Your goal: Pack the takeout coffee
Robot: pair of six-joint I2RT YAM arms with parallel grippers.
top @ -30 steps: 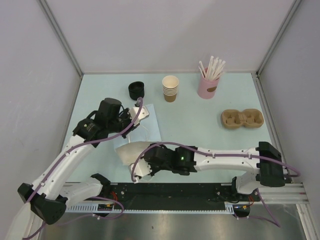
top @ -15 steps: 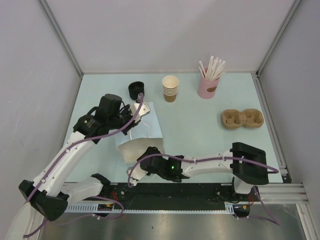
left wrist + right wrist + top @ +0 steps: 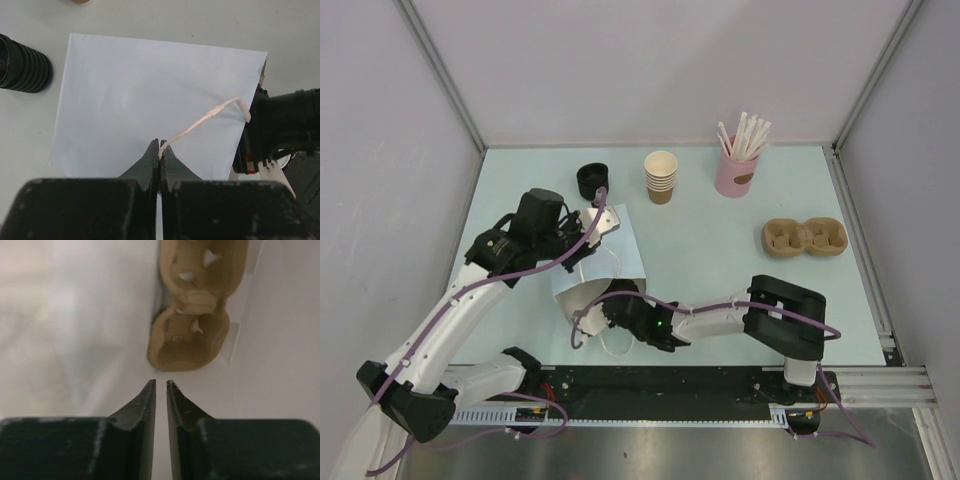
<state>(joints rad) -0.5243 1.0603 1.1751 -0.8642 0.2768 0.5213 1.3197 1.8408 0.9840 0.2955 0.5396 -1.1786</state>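
My right claw [image 3: 160, 383] has just swung in to the bag's [image 3: 150, 95] near edge, narrowing to an empty slit, while my left claw [image 3: 159, 145] stays clamped on the handle [image 3: 205, 119] ahead; no lidded coffee is in view, so packing waits.

Inside bag [image 3: 75, 315]: carrier [image 3: 192, 315] ahead of right tool [image 3: 161, 382].

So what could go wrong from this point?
1. The left jaws pinch only the thin twisted handle of the open white bag; a pull might tear it or slip off.
2. The black ribbed stack stands close beside a corner of the bag; a dragged bag could knock it.
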